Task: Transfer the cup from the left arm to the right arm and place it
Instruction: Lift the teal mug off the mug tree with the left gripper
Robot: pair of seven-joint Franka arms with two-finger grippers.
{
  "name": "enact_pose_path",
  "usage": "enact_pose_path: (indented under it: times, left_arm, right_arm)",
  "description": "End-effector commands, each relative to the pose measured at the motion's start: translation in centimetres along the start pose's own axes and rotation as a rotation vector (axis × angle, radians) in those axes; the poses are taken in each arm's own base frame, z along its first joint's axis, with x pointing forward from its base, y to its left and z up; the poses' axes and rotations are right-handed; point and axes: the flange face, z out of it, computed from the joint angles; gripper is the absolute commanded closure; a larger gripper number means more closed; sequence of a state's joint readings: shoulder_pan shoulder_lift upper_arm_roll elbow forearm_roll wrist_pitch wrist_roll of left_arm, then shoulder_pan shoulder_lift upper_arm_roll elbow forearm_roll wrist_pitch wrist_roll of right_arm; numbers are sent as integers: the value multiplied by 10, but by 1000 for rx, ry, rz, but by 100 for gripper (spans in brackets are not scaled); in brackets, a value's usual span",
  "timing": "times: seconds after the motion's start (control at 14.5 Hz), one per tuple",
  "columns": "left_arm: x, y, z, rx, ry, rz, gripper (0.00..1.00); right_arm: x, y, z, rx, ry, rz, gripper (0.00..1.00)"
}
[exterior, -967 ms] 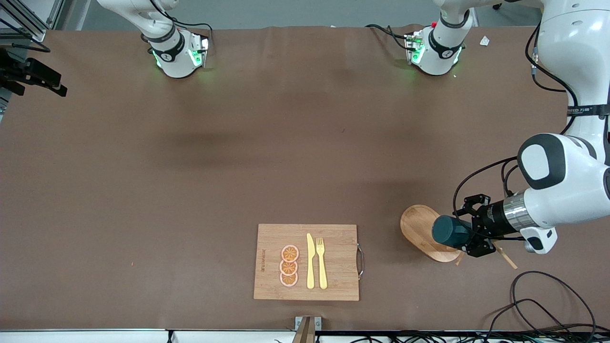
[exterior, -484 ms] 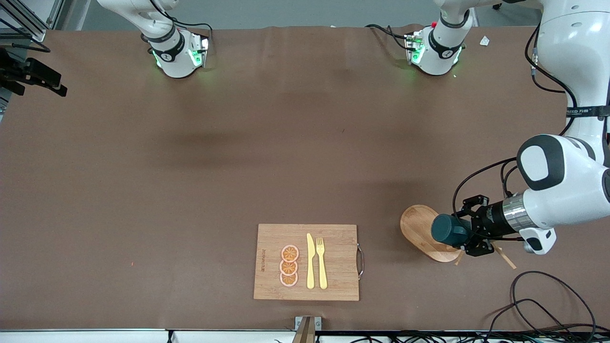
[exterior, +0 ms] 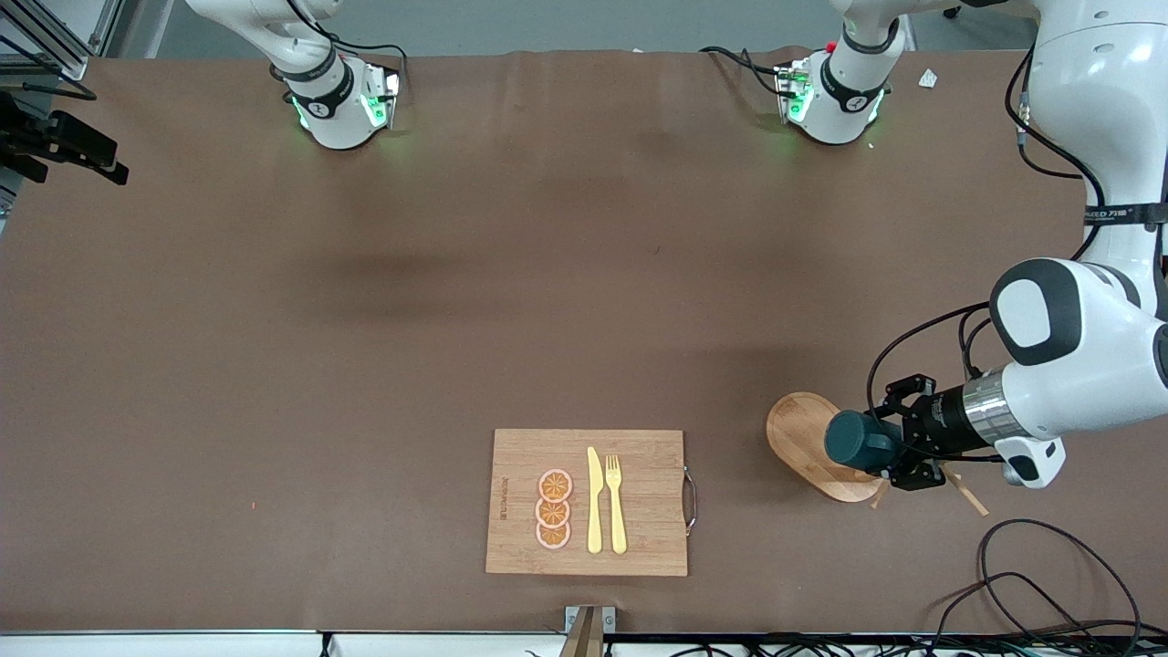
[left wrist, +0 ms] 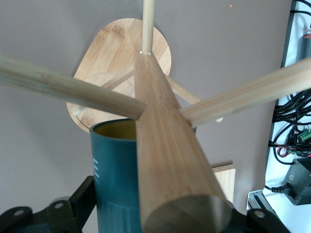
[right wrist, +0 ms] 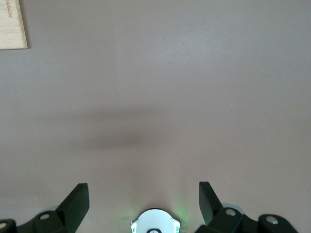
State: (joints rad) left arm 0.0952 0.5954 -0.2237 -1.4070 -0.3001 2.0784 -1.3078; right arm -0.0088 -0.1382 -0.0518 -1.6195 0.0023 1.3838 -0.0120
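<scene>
One cup (exterior: 858, 441), dark teal, is sitting in the left gripper (exterior: 883, 449), jaws closed on its body, over the oval wooden base (exterior: 796, 438) at the left arm's end of the table. It is lying roughly on its side, long axis level, one end pointing toward the middle of the table and the other at the wrist. In the left wrist view the cup (left wrist: 112, 179) is hanging against the rack's post (left wrist: 165, 145), pegs spreading around it. The cutting board (exterior: 587, 502) with knife, fork and orange slices is lying nearest the front camera, mid-table. The right gripper (right wrist: 143, 194), jaws spread wide and empty, is waiting over bare table, well apart; the cup must travel toward it.
</scene>
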Motion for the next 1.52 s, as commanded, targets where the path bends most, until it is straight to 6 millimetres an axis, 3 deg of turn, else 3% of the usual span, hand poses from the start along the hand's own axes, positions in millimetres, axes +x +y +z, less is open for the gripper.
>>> enact_pose_path:
  times: [0.0, 0.41, 0.62, 0.83, 1.11, 1.17, 1.45]
  left_arm:
    - [-2, 4, 7, 0, -14, -7, 26]
    - [-41, 4, -19, -3, -7, 45, 25]
    - [-78, 4, -25, 3, 0, 97, 25]
    - [-140, 0, -6, 29, -12, 131, 25]
    - [-242, -13, 32, 56, 75, 310, 25]
    - [-274, -17, 40, 46, 123, 382, 25]
    - [-357, -31, 84, -57, 210, 600, 25]
  right_arm:
    - [-7, 1, -1, 12, -2, 10, 0]
    - [-8, 1, 0, 12, -16, 12, 0]
    - [-7, 3, -3, 9, -10, 23, 0]
    - [-4, 4, -15, 7, 18, 31, 0]
    - [12, 3, 0, 7, -8, 30, 0]
    - [17, 4, 5, 5, -19, 31, 0]
    - [54, 13, 46, -3, -80, 40, 0]
